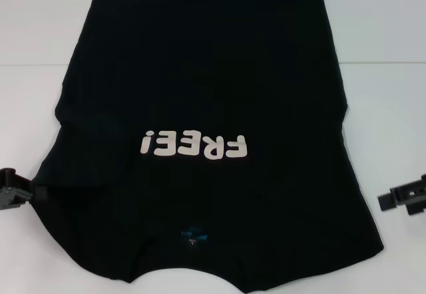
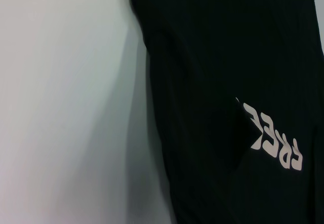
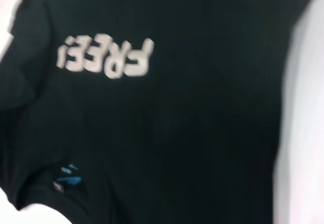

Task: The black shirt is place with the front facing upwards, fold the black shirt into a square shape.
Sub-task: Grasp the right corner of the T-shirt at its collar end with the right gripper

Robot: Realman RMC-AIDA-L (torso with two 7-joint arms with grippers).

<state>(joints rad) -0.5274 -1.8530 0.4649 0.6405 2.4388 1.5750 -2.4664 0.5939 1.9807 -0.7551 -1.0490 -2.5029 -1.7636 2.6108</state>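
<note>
Lying flat on the white table (image 1: pixel 393 54), the black shirt (image 1: pixel 206 74) is spread front up, its white "FREE!" print (image 1: pixel 194 145) near the middle and its blue neck label (image 1: pixel 192 234) at the edge closest to the robot. The sleeves still lie spread out to the sides, so the cloth forms a rough tall block with slanting sides.

The left gripper (image 1: pixel 14 190) sits low at the shirt's left edge, clamped on the dark cloth there. The right gripper (image 1: pixel 405 198) hangs just off the shirt's right edge, apart from it, and its fingers cannot be read.

This is thin, light, limp cloth. It will sag, drag and wrinkle if lifted from one point, and should slide fairly easily on the smooth tabletop. Pinching both near corners by the collar edge and carrying them together probably keeps the fold straight.
</note>
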